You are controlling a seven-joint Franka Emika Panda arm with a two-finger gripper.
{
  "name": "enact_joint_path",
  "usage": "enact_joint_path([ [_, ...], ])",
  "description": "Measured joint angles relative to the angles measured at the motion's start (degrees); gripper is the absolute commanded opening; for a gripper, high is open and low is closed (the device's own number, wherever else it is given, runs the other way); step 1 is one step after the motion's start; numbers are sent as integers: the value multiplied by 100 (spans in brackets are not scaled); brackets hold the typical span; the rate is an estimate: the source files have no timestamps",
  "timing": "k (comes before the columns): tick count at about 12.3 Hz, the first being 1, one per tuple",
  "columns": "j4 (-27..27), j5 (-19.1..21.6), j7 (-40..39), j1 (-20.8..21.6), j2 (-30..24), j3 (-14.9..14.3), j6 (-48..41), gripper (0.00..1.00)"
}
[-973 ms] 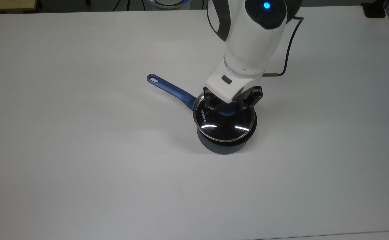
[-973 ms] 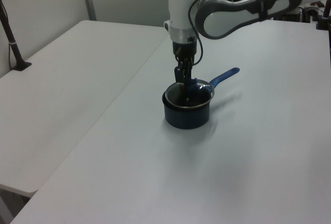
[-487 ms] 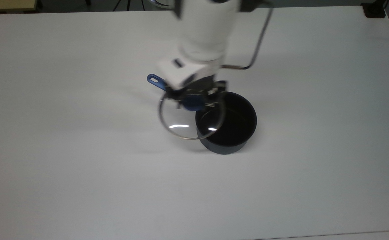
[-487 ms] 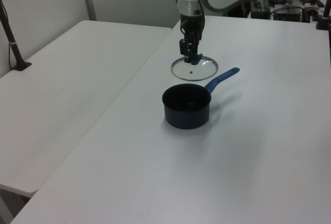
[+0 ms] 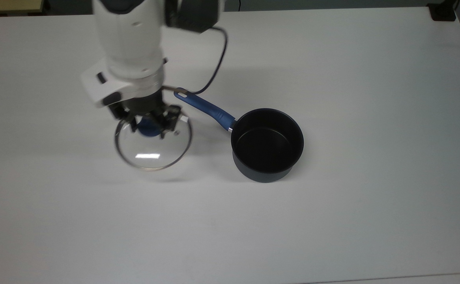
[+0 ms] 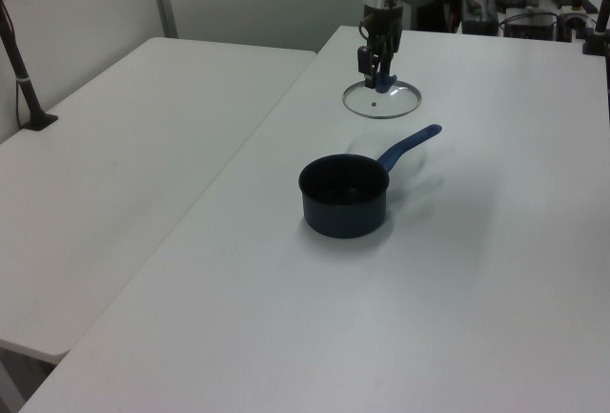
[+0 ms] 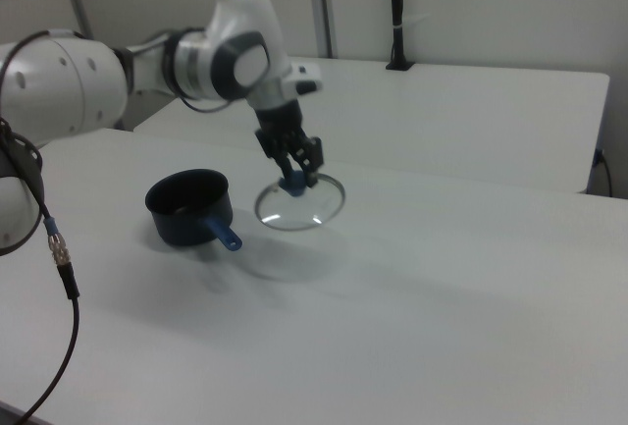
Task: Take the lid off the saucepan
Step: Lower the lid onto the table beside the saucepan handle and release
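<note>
The dark saucepan [image 5: 267,144] [image 6: 344,196] [image 7: 187,207] stands uncovered on the white table, its blue handle [image 5: 204,107] pointing toward the top view's upper left. The clear glass lid [image 5: 153,148] [image 6: 381,101] [image 7: 300,204] hangs level above the table, well to the top view's left of the pan. My gripper [image 5: 148,125] [image 6: 382,77] [image 7: 295,182] is shut on the lid's blue centre knob from above. In the right view the lid's shadow lies on the table below it, so the lid is held in the air.
The white table [image 5: 332,217] carries just the pan. A second white table [image 6: 124,146] adjoins it on the left view's left. A black post [image 7: 396,13] stands at the back in the right view. A black cable [image 5: 218,59] trails from my wrist.
The lid was on the saucepan one second ago. My gripper has lifted it off and carried it to the top view's left, clear of the pan, which has stayed put.
</note>
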Motion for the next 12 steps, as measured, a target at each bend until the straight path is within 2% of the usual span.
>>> enact_joint_path([
  [2, -670, -91, -15, -232, 34, 1, 895, 42],
  [5, -1205, -148, -128, -379, 51, 4, 1253, 44],
  [7, -1249, -149, -132, -426, 83, 4, 1254, 61],
  [9, -1251, -149, -147, -496, 142, 4, 1254, 71],
  [10, -1251, -149, -153, -522, 170, 4, 1254, 79],
  [11, -1251, -149, -156, -543, 179, 4, 1254, 94],
  [12, -1249, -149, -156, -552, 178, 4, 1254, 99],
])
